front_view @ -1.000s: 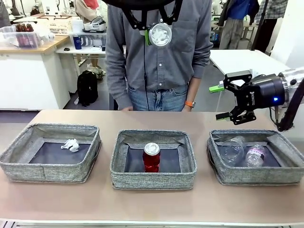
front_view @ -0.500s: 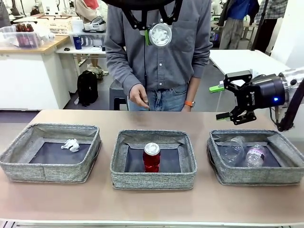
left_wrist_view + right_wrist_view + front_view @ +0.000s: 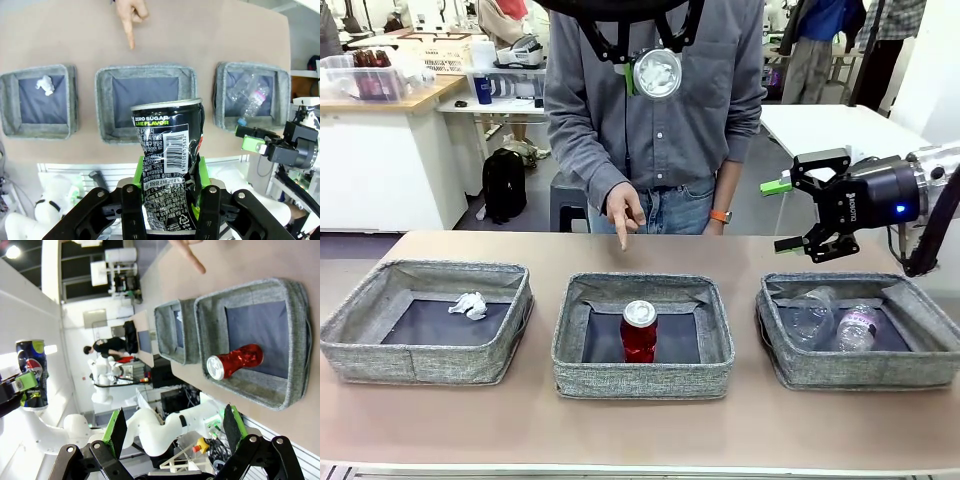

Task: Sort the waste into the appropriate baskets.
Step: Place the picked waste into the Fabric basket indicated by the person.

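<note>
crushed dark can (image 3: 167, 165) | left hand (image 3: 167, 200) gripping, high | right hand (image 3: 798, 215) open

The front camera looks across the surface (image 3: 650, 430) toward the person. The left wrist camera looks down from high above. All views share the middle basket (image 3: 643, 336).

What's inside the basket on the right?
In the right basket lie a clear plastic bottle and a clear plastic cup, side by side. The near wall hides their undersides and the floor beneath.
</note>
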Motion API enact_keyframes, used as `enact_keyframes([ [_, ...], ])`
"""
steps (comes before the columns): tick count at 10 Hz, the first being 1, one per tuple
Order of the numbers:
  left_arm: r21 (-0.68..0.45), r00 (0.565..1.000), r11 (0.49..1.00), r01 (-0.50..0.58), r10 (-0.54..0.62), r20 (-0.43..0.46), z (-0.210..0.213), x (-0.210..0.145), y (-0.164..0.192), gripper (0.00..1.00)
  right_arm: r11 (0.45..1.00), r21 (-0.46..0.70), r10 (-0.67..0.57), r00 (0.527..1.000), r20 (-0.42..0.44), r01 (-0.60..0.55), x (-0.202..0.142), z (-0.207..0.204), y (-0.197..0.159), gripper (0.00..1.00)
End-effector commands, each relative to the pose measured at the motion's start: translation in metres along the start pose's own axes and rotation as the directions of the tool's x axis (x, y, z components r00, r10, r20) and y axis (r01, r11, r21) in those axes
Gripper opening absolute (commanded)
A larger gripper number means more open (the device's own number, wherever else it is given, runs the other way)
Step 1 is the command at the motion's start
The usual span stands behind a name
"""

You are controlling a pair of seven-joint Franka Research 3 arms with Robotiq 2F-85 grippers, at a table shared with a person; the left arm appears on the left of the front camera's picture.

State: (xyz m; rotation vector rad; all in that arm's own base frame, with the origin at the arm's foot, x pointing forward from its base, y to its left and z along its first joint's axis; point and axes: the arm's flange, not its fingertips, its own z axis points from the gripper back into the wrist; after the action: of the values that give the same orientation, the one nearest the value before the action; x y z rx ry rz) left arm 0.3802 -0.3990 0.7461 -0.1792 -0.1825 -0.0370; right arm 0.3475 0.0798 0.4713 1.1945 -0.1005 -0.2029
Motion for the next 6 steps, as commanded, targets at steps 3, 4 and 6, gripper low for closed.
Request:
enact_keyframes([
  [3,-0.006,1.0,1.0,0.004,-0.004,-0.006,0.003,-0.001,0.001,0.41,1.0,-0.007,-0.016,1.0,-0.007,0.016,0.0,0.002,0.003,1.0],
  [4,0.0,1.0,1.0,0.0,0.0,0.0,0.0,0.0,0.0,0.41,1.0,-0.007,-0.016,1.0,-0.007,0.016,0.0,0.002,0.003,1.0],
  [6,0.054,0.996,0.996,0.073,-0.075,0.052,-0.041,-0.019,0.015,0.41,1.0,-0.007,-0.016,1.0,-0.007,0.016,0.0,0.002,0.003,1.0],
])
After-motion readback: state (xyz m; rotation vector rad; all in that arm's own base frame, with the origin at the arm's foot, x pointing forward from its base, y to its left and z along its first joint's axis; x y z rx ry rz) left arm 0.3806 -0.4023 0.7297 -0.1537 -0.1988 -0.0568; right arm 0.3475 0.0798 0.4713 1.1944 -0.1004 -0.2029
